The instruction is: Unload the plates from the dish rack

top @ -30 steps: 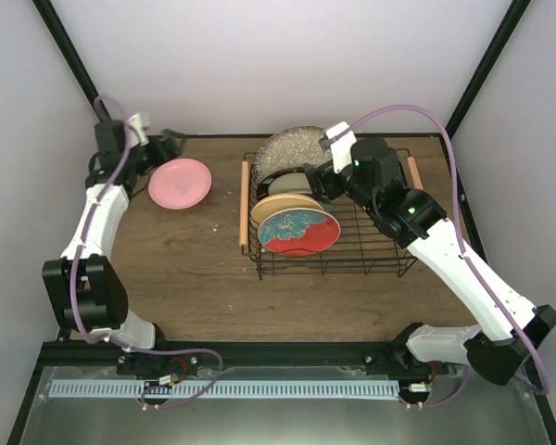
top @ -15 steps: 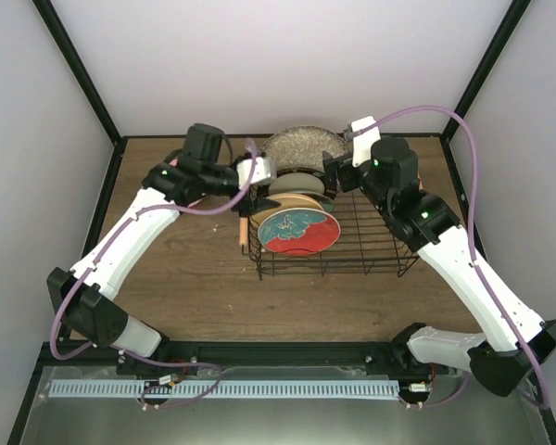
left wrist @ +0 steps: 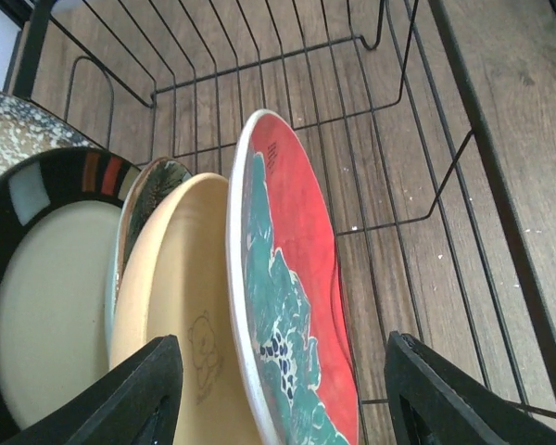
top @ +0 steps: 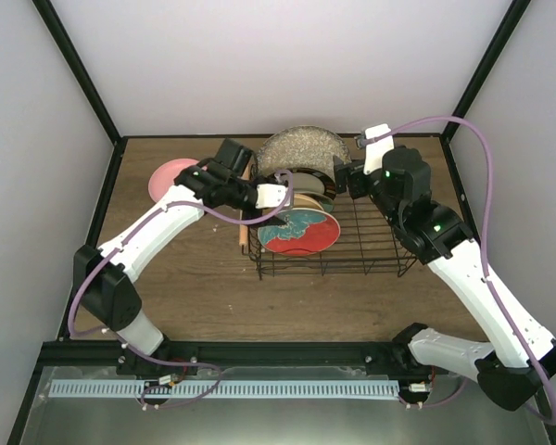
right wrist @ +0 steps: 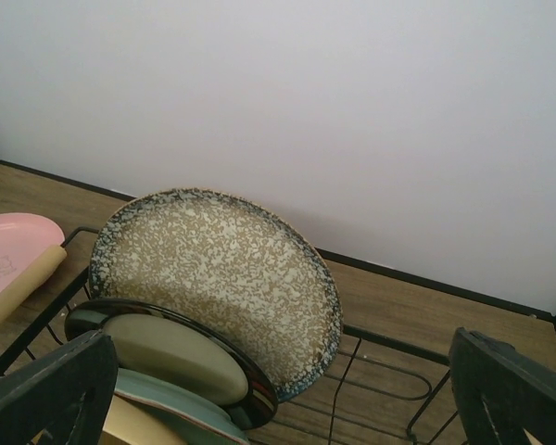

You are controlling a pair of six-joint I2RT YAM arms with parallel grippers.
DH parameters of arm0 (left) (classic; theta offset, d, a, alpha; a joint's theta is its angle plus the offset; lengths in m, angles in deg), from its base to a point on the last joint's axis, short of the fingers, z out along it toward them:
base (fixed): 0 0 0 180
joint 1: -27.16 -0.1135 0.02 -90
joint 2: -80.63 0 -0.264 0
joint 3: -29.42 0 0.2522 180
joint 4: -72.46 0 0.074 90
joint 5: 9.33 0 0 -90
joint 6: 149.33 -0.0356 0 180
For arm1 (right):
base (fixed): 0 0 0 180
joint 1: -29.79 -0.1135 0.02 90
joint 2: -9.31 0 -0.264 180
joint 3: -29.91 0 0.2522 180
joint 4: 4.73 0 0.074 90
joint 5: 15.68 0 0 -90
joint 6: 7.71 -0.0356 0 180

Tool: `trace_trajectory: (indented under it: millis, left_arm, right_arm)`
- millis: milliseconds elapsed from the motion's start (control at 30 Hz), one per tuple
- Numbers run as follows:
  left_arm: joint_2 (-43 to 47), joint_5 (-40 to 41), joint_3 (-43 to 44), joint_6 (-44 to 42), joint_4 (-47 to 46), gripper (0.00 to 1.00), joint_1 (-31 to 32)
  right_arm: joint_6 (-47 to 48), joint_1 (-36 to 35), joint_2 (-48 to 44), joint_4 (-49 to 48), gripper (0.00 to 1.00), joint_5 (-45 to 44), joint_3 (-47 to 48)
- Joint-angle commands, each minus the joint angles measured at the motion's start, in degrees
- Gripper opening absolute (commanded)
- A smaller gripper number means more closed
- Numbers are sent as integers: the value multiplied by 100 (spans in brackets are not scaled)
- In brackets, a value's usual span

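at the far middle of the table point(top: 185, 287), the dish rack point(top: 380, 264) holds a row of plates point(top: 301, 227) on edge; pink plate point(top: 170, 174) lies out at far left. left gripper point(left wrist: 301, 394) partly open, closing, w/ rim of the near-end red plate point(left wrist: 296, 269) between its fingers. right gripper point(right wrist: 278, 399) wide open, above the speckled plate point(right wrist: 213, 269) at far end. plates prob stiff, slick, breakable: pinch rim deep, lift straight up
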Motion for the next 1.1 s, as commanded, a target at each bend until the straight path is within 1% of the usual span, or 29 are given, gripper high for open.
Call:
trace_trajectory:
  millis: [0,500,700,833,1067]
  left_arm:
    - [-169,177,29,-189,-164,61,119]
    - [-619,417,115,115,-388,57,214]
    - [-738,512,241,219,-402,42,258]
    - [-751,591,271,261,-427,36,293]
    - [-730,831,298,465,-527,16,412]
  right_arm:
    - [-133,41,-137,74,100,-155,-68]
    - [-195,46,-212,143,100,-209,-115]
    - [-187,40,-251,182,100,-238,-130]
    - [-194,42,-291,169,100,-250,-179]
    - [-213,41,-360,132,100,-275,-267]
